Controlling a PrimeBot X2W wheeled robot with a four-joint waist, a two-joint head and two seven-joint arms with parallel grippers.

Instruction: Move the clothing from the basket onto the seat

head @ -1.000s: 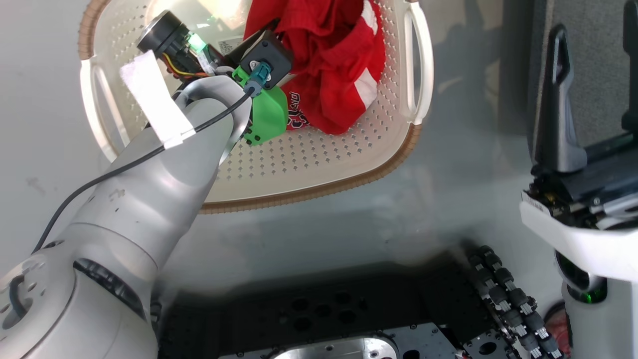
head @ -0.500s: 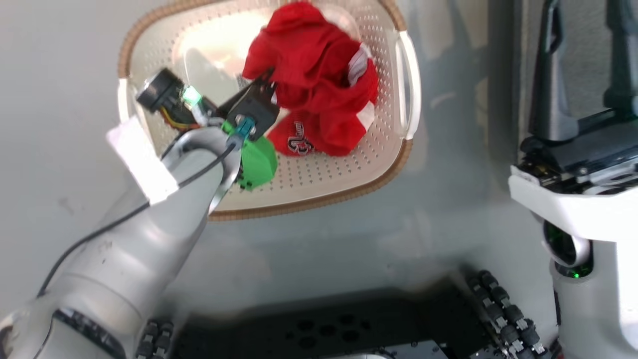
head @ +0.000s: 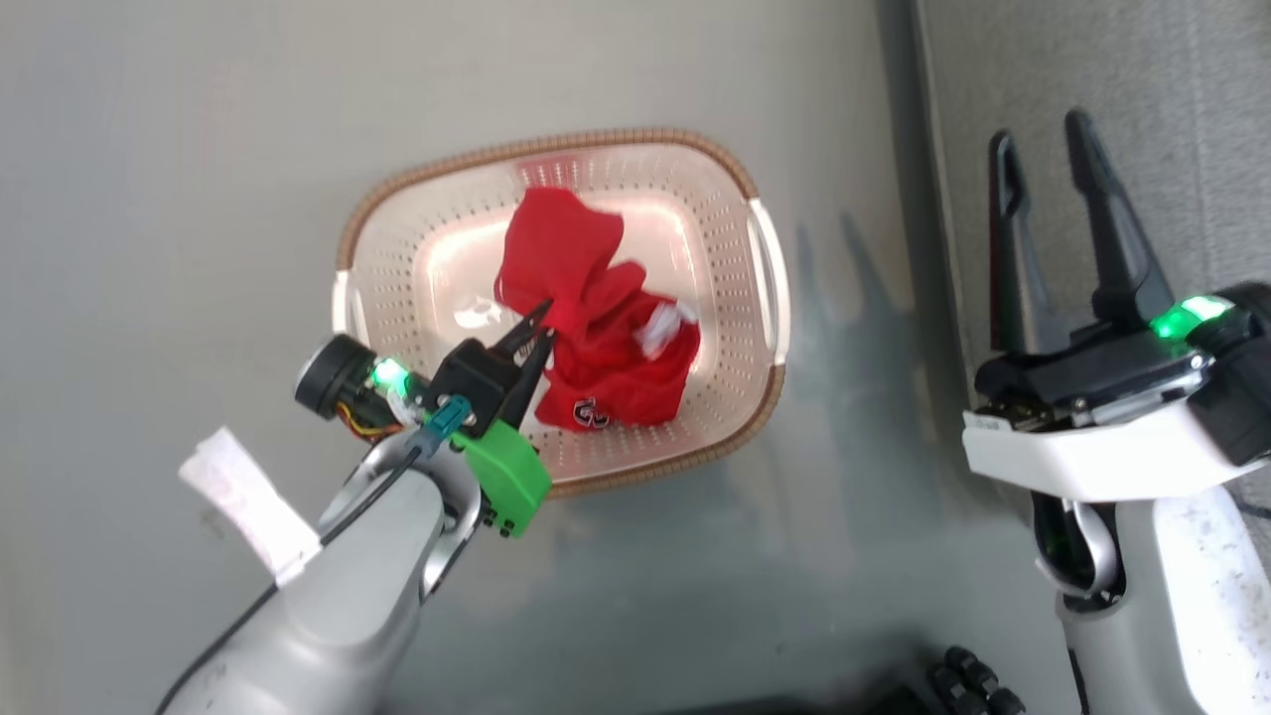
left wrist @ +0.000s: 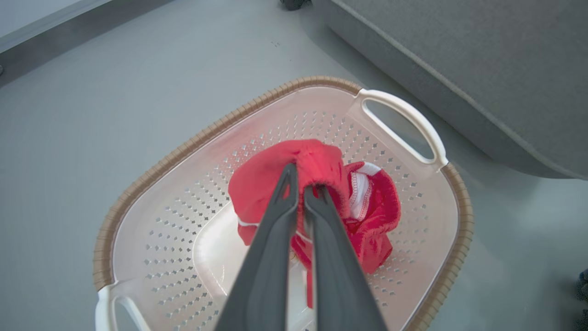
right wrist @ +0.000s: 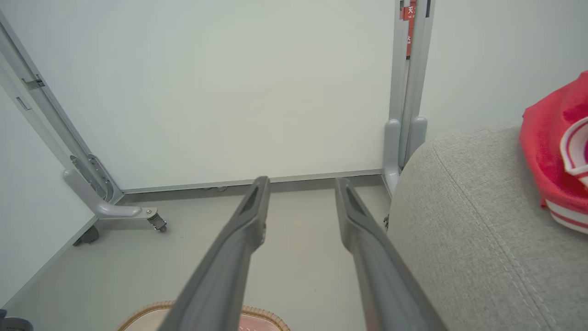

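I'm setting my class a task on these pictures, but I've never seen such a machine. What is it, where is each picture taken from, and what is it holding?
It is a wheeled robot with two arms, each ending in a two-fingered gripper. The head view looks down at the floor, where a basket stands beside a grey seat. The left wrist view looks along the left gripper, shut on the top of a red garment in the basket. The right wrist view looks along the right gripper, open and empty; a second red garment lies on the seat.
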